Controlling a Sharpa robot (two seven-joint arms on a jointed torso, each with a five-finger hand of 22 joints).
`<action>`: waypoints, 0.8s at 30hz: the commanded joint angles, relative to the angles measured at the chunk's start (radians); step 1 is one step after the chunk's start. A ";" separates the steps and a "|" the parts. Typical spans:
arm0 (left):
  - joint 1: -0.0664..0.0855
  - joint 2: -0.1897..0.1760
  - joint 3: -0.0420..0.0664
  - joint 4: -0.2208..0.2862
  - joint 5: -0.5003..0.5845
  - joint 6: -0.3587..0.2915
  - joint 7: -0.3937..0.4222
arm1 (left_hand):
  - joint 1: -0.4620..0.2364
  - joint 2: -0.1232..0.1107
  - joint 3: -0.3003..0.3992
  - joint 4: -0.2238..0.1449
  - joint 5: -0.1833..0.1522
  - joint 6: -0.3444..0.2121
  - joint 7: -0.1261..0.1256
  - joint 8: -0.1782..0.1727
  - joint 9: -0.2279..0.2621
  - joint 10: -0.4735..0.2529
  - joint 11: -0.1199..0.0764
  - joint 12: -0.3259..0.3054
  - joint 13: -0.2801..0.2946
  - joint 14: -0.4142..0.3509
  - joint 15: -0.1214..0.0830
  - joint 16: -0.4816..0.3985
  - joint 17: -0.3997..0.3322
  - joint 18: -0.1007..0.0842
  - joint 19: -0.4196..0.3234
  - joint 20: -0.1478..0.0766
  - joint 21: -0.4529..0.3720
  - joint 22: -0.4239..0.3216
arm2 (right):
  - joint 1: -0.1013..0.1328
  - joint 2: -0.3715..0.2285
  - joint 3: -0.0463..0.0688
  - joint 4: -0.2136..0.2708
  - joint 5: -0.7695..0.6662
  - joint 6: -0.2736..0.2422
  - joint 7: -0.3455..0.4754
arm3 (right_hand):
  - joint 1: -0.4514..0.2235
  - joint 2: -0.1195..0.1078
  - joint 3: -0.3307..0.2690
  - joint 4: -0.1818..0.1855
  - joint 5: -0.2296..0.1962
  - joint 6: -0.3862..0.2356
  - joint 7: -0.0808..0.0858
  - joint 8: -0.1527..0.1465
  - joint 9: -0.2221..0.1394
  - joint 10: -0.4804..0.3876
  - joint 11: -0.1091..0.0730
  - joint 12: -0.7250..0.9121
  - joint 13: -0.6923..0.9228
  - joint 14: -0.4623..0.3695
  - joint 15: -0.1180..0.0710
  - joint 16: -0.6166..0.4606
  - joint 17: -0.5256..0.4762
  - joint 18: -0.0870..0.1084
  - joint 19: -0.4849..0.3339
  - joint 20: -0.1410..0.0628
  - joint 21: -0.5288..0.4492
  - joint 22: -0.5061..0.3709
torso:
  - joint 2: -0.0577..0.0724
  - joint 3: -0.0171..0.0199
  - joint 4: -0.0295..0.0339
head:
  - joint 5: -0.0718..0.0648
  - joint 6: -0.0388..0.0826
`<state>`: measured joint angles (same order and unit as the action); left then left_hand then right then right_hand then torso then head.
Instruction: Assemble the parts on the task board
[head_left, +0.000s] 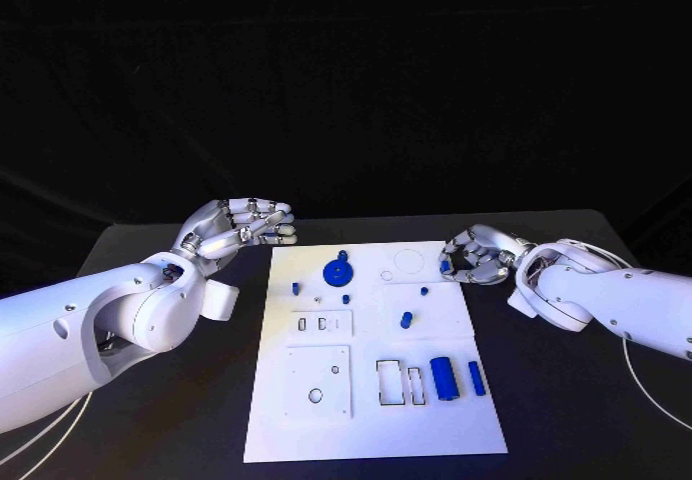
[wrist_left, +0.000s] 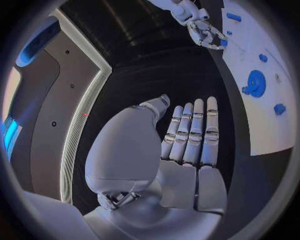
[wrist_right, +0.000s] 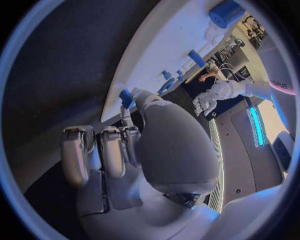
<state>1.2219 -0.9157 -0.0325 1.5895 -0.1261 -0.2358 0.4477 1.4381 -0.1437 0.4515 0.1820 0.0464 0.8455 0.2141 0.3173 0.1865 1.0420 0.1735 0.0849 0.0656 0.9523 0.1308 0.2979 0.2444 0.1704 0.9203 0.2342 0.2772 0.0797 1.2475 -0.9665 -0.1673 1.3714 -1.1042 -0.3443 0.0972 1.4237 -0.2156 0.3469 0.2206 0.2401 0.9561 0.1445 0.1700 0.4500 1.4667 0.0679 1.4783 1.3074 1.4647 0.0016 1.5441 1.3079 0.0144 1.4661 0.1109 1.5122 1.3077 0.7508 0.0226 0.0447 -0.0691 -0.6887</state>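
- Lying nearest the robot on the task board (head_left: 433, 430), two blue cylinders (head_left: 456, 378) rest beside empty rectangular slots (head_left: 401, 383), so these look not yet seated.
- Mid-board, small blue pieces (head_left: 405, 320) lie loose; a blue gear (head_left: 336, 272) sits farther back.
- Beyond the board's right far corner, the right hand (head_left: 476, 255) pinches a small blue part (wrist_right: 127, 98).
- Off the left far corner, above the counter (head_left: 173, 400), the left hand (head_left: 238, 228) holds nothing, fingers straight and together.
- Most assembly seems left.
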 joint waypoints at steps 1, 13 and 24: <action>0.000 0.001 0.001 0.002 0.001 0.018 0.008 | -0.006 -0.004 0.003 0.000 0.003 -0.006 0.014 -0.007 -0.001 0.005 0.002 -0.004 0.000 0.000 0.005 -0.004 0.001 0.013 0.001 0.008 -0.006 -0.001 | -0.001 0.002 0.000 -0.001 0.001 -0.003 -0.009 | -0.001 0.012 0.009 0.000 0.000 0.012 0.000 0.006 0.002 0.040 -0.006 0.006 0.182 0.090 -0.009 0.004 0.192 0.003 0.062 -0.009 0.003 0.216 | 0.000 0.0003 -0.0003 | 0.000 0.000; 0.000 0.000 0.001 0.003 0.001 0.021 0.006 | -0.008 -0.005 0.006 -0.003 0.003 -0.006 0.014 -0.008 -0.002 0.007 0.003 -0.008 0.000 0.001 0.005 -0.008 0.004 0.013 0.002 0.008 -0.008 -0.003 | -0.001 0.004 0.000 -0.003 0.002 -0.012 -0.011 | 0.001 0.014 0.015 -0.003 0.000 0.017 -0.003 0.007 0.003 0.042 -0.008 0.007 0.183 0.090 -0.011 0.004 0.192 0.003 0.064 -0.010 0.005 0.218 | 0.000 0.0007 -0.0007 | 0.000 -0.001; 0.000 -0.001 0.001 0.003 0.001 0.021 0.005 | -0.009 -0.006 0.006 -0.003 0.003 -0.007 0.015 -0.008 -0.002 0.007 0.003 -0.010 0.000 0.001 0.005 -0.009 0.004 0.013 0.002 0.008 -0.009 -0.004 | -0.001 0.005 0.000 0.004 0.003 -0.041 0.003 | 0.011 0.051 0.064 -0.024 -0.001 0.081 -0.032 0.048 0.024 0.052 -0.033 0.018 0.194 0.092 -0.032 0.006 0.198 -0.001 0.074 -0.029 0.018 0.230 | -0.001 0.0002 -0.0001 | 0.001 -0.003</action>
<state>1.2219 -0.9177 -0.0325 1.5902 -0.1260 -0.2333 0.4464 1.4340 -0.1479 0.4542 0.1794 0.0464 0.8455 0.2140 0.3131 0.1856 1.0420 0.1734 0.0803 0.0656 0.9522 0.1308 0.2930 0.2470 0.1703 0.9240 0.2379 0.2709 0.0773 1.2475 -0.9623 -0.1672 1.3734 -1.1003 -0.3681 0.0912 1.4331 -0.1847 0.4076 0.1958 0.2360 1.0262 0.1176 0.2085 0.4645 1.4651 0.0407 1.4927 1.3073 1.4653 -0.0242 1.5441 1.3076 0.0145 1.4661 0.0891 1.5263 1.3075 0.7507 0.0234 0.0440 -0.0682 -0.6911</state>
